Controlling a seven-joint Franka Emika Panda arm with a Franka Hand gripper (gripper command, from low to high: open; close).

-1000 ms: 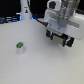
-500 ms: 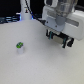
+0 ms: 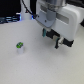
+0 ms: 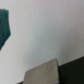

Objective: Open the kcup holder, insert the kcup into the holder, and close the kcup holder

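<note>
The kcup, a tiny white pod with a green top, stands alone on the white table toward the exterior view's left. My gripper hangs under the big white arm at the exterior view's upper right, well away from the kcup. Its two dark fingers stand apart with nothing between them. A dark shape just beside the gripper may be part of the black kcup holder, but most of it is hidden by the arm. The wrist view shows a dark edge with a grey panel, too blurred to name.
The white table spreads across the front. Dark equipment and a white post stand at the back on the exterior view's left. A blurred teal shape sits at the wrist view's edge.
The arm and gripper have shifted clearly to the left. The kcup has not moved.
</note>
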